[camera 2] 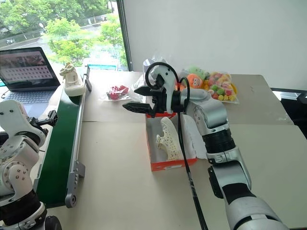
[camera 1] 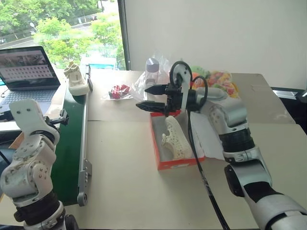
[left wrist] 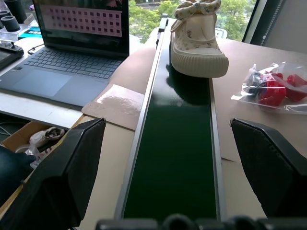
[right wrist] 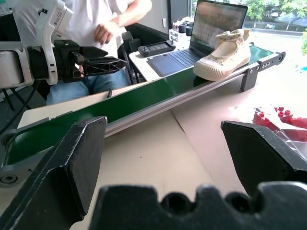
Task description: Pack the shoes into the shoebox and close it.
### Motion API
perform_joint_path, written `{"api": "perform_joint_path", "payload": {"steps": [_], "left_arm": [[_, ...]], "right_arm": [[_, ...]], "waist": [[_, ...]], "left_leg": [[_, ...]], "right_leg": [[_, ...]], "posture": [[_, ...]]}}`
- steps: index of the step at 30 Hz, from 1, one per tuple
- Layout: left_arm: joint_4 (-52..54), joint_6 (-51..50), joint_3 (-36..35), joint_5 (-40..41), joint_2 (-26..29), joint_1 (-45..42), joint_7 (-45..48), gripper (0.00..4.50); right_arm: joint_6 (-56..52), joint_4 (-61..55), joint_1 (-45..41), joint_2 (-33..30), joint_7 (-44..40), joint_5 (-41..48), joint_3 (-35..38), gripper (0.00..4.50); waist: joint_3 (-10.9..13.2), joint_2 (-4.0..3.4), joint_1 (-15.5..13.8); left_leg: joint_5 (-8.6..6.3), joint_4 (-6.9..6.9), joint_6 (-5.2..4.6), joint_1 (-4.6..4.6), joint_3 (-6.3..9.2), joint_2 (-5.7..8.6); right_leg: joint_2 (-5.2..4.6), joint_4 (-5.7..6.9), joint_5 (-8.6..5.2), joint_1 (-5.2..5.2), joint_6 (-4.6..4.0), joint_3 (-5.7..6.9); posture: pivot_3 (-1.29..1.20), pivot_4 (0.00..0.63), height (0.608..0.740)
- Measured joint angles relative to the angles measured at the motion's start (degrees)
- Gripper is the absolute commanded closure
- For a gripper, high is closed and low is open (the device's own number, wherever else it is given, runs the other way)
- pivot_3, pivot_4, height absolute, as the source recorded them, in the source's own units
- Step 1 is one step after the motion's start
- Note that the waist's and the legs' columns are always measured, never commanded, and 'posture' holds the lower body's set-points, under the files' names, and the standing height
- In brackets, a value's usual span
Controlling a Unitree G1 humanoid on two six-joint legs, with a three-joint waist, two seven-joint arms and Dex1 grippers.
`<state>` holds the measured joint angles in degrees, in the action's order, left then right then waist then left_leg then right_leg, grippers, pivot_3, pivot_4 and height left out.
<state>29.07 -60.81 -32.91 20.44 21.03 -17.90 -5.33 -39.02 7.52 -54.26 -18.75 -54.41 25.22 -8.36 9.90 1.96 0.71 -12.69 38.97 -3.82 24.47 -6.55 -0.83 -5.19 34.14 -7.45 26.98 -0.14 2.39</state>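
In the head views, one shoe (camera 1: 175, 139) lies inside the open box (camera 1: 165, 164) on the counter (camera 1: 124, 187), leaning on its side, while the second shoe (camera 1: 76, 79) stands at the far end of the green belt (camera 1: 72, 143), well apart from the box. The right tool (camera 1: 152, 98) hovers above the box's far end, jaws spread wide and empty; the left tool (camera 1: 64, 117) sits near the belt's left edge. The left wrist view looks along the belt (left wrist: 175, 158) to the second shoe (left wrist: 199, 40) beyond its wide-open, empty fingers (left wrist: 72, 167), with a laptop (left wrist: 72, 43) and a red packet (left wrist: 273, 88) to either side. The right wrist view shows its own fingers (right wrist: 81, 158) parted around nothing, the shoe (right wrist: 223, 55) on the belt, and the left tool (right wrist: 103, 61) open. The task looks about half done: one shoe is packed, the other awaits collecting, and the lid is not yet shut.
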Motion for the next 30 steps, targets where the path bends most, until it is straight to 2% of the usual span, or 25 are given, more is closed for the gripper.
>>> {"api": "perform_joint_path", "payload": {"steps": [10, 30], "left_arm": [[-6.6, 3.3, 5.1, -0.6, -3.5, -3.4, -0.2, 0.02], [-11.9, 7.7, 5.9, -3.6, -4.5, -4.8, -2.5, 0.02]], "right_arm": [[-0.1, -3.8, 2.1, -1.2, 1.2, -1.0, -0.2, 0.01], [-1.7, -5.8, 3.5, -2.6, 3.3, -1.4, -0.2, 0.01]], "waist": [[0.0, 0.02, 0.0], [0.0, 0.02, 0.0]], "left_leg": [[-0.01, 0.00, 0.00, 0.01, 0.00, 0.00], [0.00, 0.00, -0.01, 0.00, 0.00, 0.00]], "right_leg": [[-0.01, -0.01, 0.01, 0.00, -0.02, 0.00], [-0.02, -0.01, 0.02, 0.01, -0.02, 0.00]], "posture": [[0.00, 0.150, 0.740], [0.00, 0.150, 0.740]]}}
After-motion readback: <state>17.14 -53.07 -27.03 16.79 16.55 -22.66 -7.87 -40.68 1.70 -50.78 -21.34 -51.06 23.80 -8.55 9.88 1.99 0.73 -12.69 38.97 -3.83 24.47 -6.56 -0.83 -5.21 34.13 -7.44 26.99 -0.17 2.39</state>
